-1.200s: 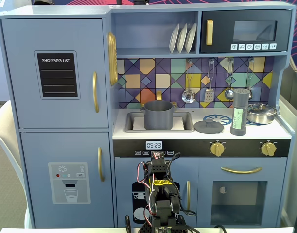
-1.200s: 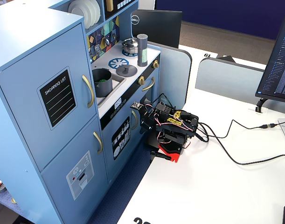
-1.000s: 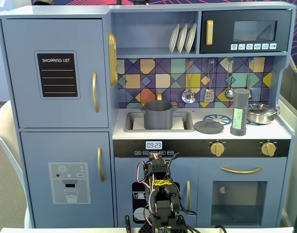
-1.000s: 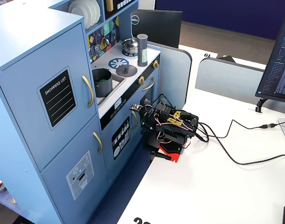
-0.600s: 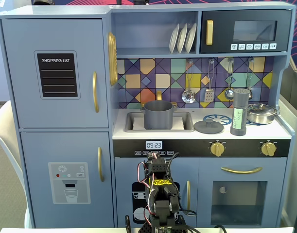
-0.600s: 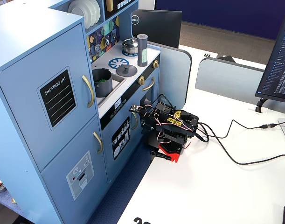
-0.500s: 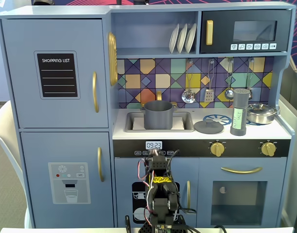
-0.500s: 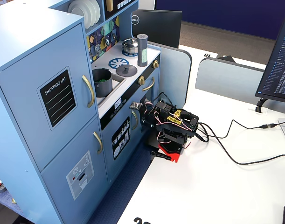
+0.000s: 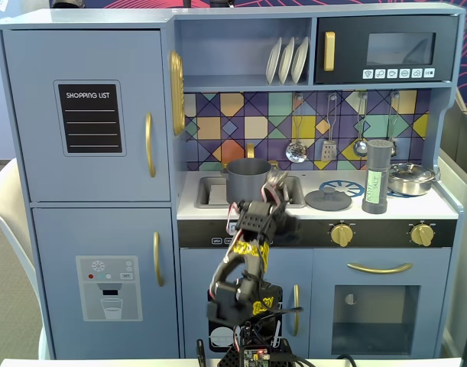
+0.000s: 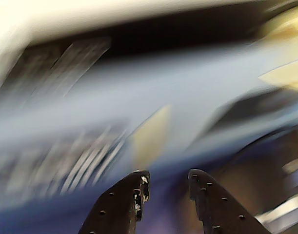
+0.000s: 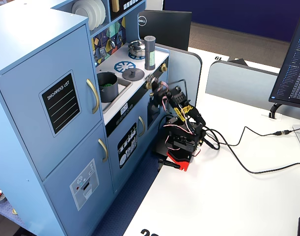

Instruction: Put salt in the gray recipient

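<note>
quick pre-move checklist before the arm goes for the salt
1. Pincer empty: ok, the wrist view shows nothing between the fingers.
2. Pincer open enough for the salt: cannot tell; there is a gap between the fingers, but the wrist view is motion-blurred.
3. Salt upright and unobstructed: ok, it stands on the countertop between the lid and the steel pan.
4. Gray recipient uncovered: ok, its top is open and it sits in the sink.
5. Pincer lined up with the salt: not ok, the arm is in front of the sink, left of the salt in a fixed view.
</note>
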